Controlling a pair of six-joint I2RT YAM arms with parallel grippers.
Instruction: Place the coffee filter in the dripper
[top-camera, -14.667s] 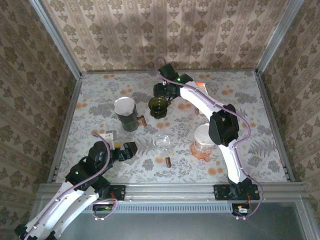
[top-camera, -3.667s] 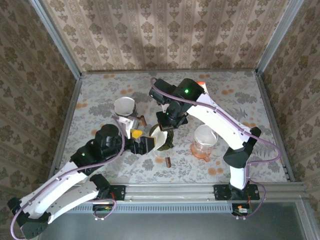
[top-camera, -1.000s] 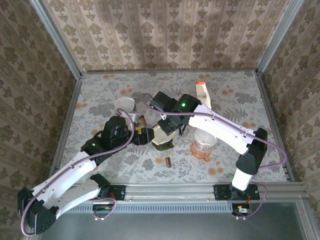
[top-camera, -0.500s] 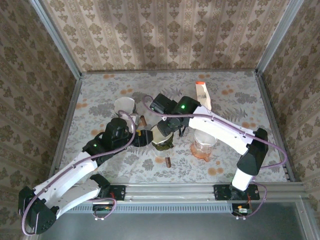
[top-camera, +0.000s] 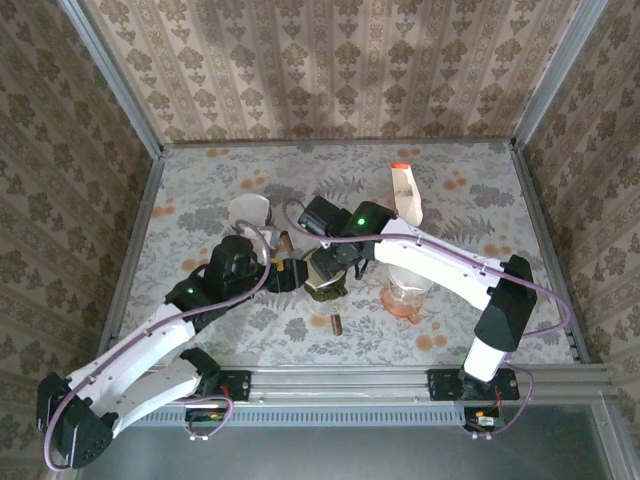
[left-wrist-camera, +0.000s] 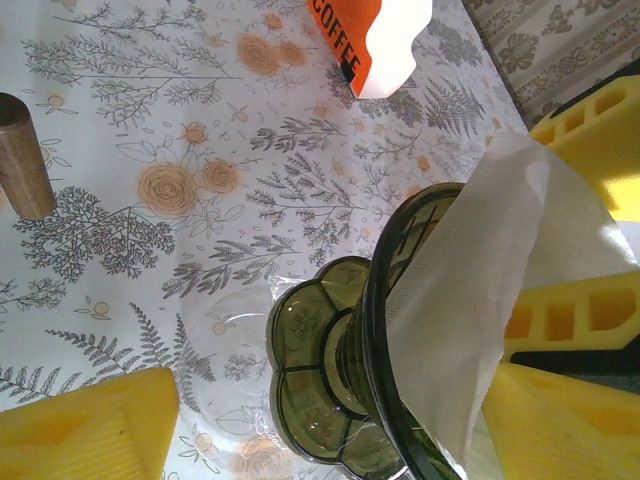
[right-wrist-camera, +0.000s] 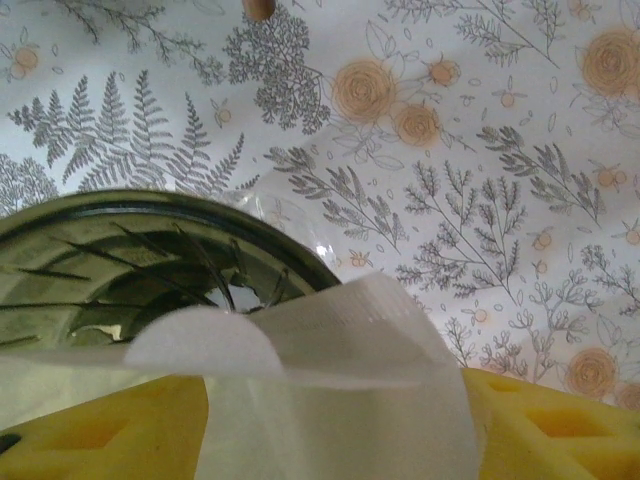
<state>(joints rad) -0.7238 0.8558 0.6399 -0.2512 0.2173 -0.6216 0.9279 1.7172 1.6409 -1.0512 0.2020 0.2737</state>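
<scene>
The dark green glass dripper (top-camera: 327, 290) stands on a clear glass cup (left-wrist-camera: 222, 345) at the table's middle. In the left wrist view the dripper (left-wrist-camera: 335, 385) appears from the side. The white paper coffee filter (top-camera: 321, 266) sits in its mouth and sticks out past the rim (left-wrist-camera: 470, 300). My left gripper (top-camera: 292, 274) is open, its yellow fingers (left-wrist-camera: 90, 430) either side of the dripper, a gap showing at the base. My right gripper (top-camera: 338, 262) is open over the rim. The filter (right-wrist-camera: 330, 380) lies loose between its fingers (right-wrist-camera: 555, 420), above the ribbed dripper bowl (right-wrist-camera: 130, 270).
An orange and white coffee bag (top-camera: 405, 193) stands behind. A glass server on an orange base (top-camera: 405, 295) is right of the dripper. A dark cup holding a white filter (top-camera: 250, 212) is to the left. The clear cup's wooden handle (top-camera: 336, 323) points toward me.
My right gripper stayed open, and the filter is now in the dripper. Both arms have clearly shifted.
</scene>
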